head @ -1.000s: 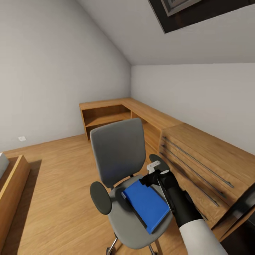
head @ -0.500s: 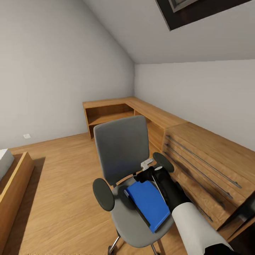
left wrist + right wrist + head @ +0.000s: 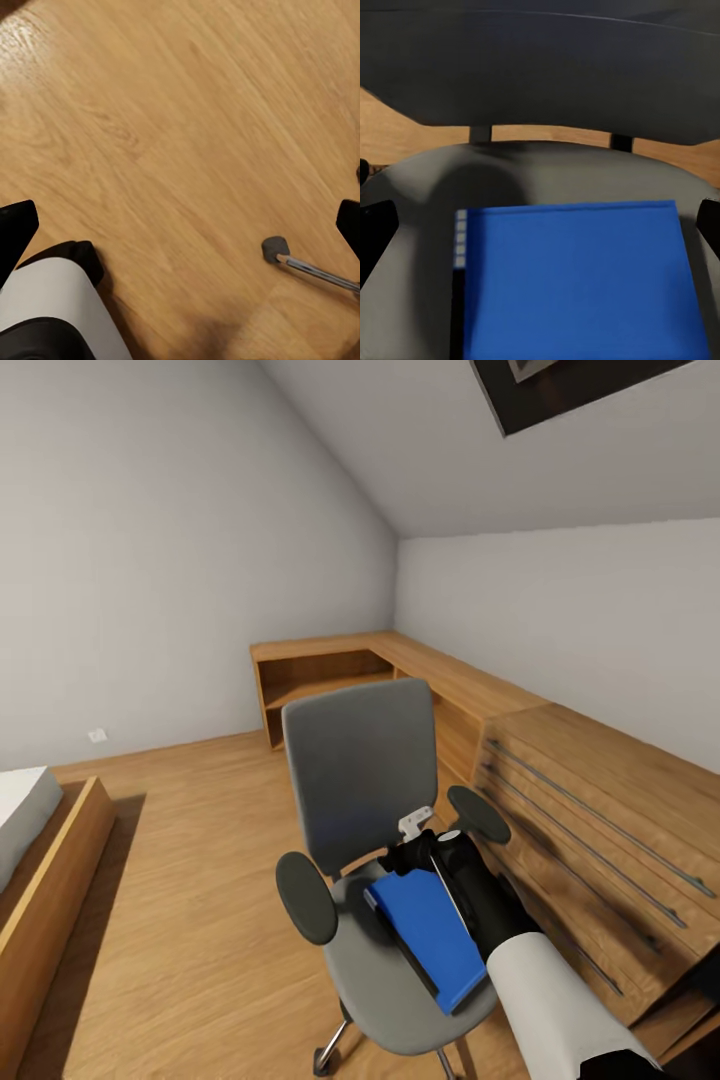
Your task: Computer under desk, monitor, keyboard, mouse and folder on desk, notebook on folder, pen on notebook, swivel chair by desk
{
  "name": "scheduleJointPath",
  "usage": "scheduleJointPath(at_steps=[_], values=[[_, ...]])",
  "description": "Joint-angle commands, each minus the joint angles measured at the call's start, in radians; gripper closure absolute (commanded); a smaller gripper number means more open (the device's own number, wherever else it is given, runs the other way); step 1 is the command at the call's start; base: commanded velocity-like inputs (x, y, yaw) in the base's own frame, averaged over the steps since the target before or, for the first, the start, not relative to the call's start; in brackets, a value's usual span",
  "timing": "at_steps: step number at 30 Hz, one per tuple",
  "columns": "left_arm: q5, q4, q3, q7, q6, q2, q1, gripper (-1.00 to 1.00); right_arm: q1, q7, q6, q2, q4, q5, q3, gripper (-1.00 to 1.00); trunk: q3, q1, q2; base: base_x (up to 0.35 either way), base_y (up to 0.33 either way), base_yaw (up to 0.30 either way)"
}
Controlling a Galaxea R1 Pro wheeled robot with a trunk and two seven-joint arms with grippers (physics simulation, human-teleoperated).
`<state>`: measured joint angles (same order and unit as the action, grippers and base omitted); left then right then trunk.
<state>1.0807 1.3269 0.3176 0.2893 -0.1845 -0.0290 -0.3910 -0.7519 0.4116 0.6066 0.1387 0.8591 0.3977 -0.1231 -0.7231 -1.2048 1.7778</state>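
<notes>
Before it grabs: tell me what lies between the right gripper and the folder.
Nothing: in the right wrist view the folder lies bare on the swivel chair seat, between the open fingertips.

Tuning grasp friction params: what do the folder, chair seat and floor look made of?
Folder: smooth matte blue cover, likely plastic or coated card; flat, uniform colour.
Swivel chair seat: grey upholstery, soft matte, probably fabric; no weave resolved.
Floor: light wood boards, visible grain, slight sheen, so varnished or laminate.
</notes>
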Motion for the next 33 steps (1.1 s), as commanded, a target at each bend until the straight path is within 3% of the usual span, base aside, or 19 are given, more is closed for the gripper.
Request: scheduleJointPath(at_steps=[1, 12, 16, 19, 23, 33], values=[[0.007, 0.002, 0.0, 0.006, -0.004, 0.0, 0.0, -1.0, 0.0, 0.008, 0.004, 0.0, 0.002, 0.01, 0.001, -1.0, -0.004, -0.004, 0.008, 0.0, 0.0, 0.014], [0.0, 0.002, -0.003, 0.007, -0.004, 0.0, 0.0, -1.0, -0.001, 0.007, 0.011, 0.001, 0.0, -0.007, 0.006, -1.0, -0.038, -0.046, 0.085, 0.0, 0.0, 0.003], [-0.002, -0.003, -0.005, 0.006, 0.001, 0.0, 0.0, -1.0, -0.001, 0.007, 0.015, 0.001, 0.004, -0.026, 0.005, -1.0, -0.038, -0.046, 0.085, 0.0, 0.0, 0.0], [-0.004, -0.061, -0.006, 0.005, 0.009, -0.002, 0.022, -1.0, -0.007, 0.007, 0.037, 0.001, 0.006, -0.066, 0.005, -1.0, -0.038, -0.046, 0.085, 0.0, 0.0, 0.017], [-0.004, -0.1, -0.003, 0.004, 0.013, -0.003, 0.037, -1.0, -0.008, 0.006, 0.056, 0.0, 0.006, -0.089, 0.005, -1.0, -0.037, -0.046, 0.085, 0.0, 0.0, 0.124], [-0.004, -0.117, 0.0, 0.001, 0.015, -0.006, 0.044, -1.0, -0.009, 0.002, 0.065, -0.001, 0.006, -0.099, 0.005, -1.0, -0.033, -0.046, 0.085, 0.0, 0.0, 0.209]])
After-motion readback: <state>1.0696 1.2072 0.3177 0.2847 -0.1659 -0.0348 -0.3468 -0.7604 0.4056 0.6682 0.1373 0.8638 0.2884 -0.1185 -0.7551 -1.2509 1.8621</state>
